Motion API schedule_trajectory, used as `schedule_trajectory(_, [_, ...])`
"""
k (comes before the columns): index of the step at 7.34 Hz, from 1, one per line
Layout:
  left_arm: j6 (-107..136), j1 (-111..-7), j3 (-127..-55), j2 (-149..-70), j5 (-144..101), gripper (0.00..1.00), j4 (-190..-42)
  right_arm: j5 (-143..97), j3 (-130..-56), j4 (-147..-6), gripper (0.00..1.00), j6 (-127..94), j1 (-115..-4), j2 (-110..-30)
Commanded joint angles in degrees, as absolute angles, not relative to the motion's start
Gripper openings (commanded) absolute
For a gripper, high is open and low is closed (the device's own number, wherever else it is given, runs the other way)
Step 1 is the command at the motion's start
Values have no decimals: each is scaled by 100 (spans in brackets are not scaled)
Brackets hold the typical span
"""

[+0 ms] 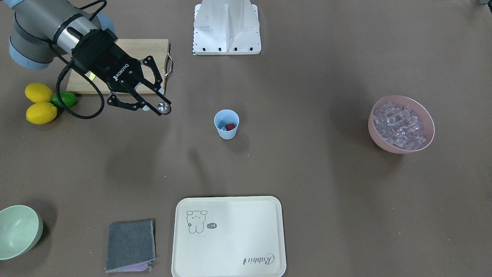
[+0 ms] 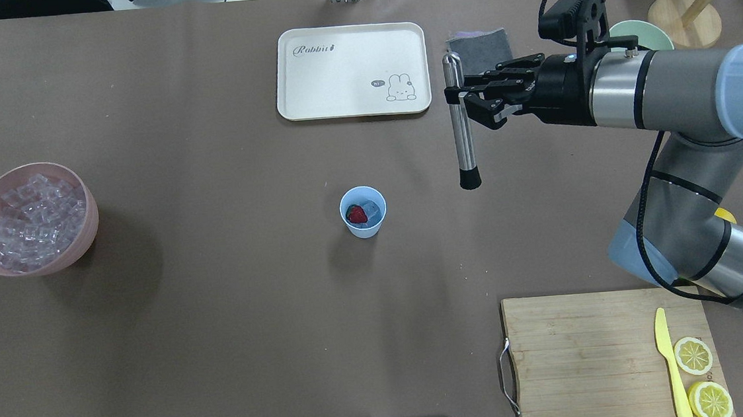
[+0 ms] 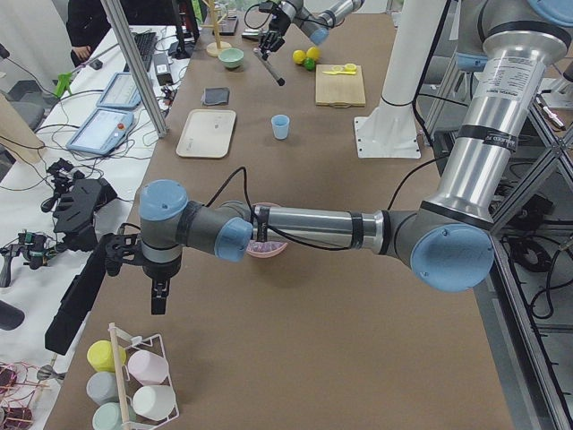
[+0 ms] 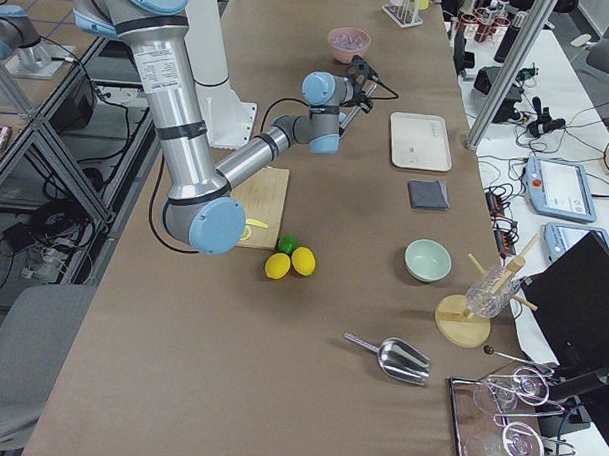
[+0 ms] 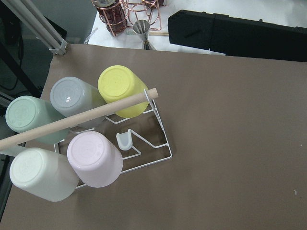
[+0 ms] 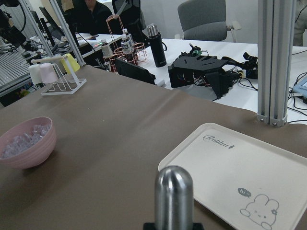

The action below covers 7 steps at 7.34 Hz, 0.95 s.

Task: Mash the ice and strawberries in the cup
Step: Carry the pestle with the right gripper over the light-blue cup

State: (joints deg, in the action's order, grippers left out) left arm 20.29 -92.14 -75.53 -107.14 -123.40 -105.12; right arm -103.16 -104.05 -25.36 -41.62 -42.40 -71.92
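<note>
While right pincer (image 2: 460, 95) clamps steel muddler (image 2: 463, 138) aloft, cup (image 2: 365, 231) stands mid-table holding strawberry (image 2: 357, 215) and ice (image 2: 373, 210); left pincer (image 3: 158, 300) over table's left end, cannot tell its state.

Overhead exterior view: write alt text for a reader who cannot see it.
The right end effector grips a steel muddler, its black tip right of a light blue cup holding a strawberry and ice. A pink bowl of ice cubes sits far left.
</note>
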Motion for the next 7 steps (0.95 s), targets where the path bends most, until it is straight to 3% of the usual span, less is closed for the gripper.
schedule_trajectory(1, [2056, -9246, -7392, -10723, -12340, 98, -10512, -9688, -10371, -2242, 0, -4184, -3668, -7146])
schedule_trajectory(3, [2065, -9272, -7339, -10705, -12331, 98, -10512, -9134, -10354, -1874, 0, -4131, -3105, -7050])
schedule_trajectory(7, [2022, -9343, -7304, -10468, -12349, 98, -10555, -8439, -10108, -1257, 0, -4078, -2988, -6839])
